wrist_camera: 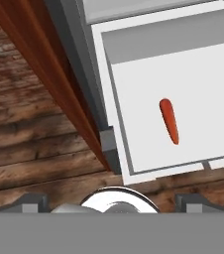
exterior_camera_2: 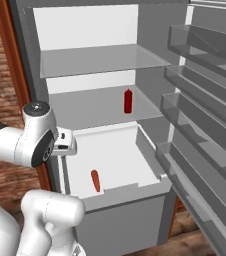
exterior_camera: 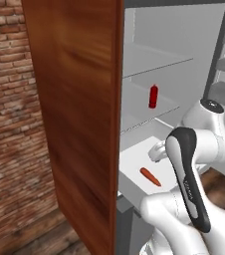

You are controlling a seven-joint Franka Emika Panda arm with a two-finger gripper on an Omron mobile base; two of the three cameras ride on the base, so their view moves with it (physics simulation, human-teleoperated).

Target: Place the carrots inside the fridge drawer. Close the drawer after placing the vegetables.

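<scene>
Left base view, centre right: carrot [exterior_camera: 150,177] lies on the white floor of the pulled-out drawer [exterior_camera: 134,164], beside the arm; red bottle [exterior_camera: 154,96] upright on a shelf above; wooden side panel of the fridge and brick wall fill the left half. Right base view, lower centre: carrot [exterior_camera_2: 95,180] in the drawer [exterior_camera_2: 120,192], near its front wall, gripper [exterior_camera_2: 65,142] at the drawer's left edge. Hand view, centre right: carrot [wrist_camera: 169,120] in the drawer [wrist_camera: 134,124], fingers [wrist_camera: 32,202] spread wide, holding nothing.
</scene>
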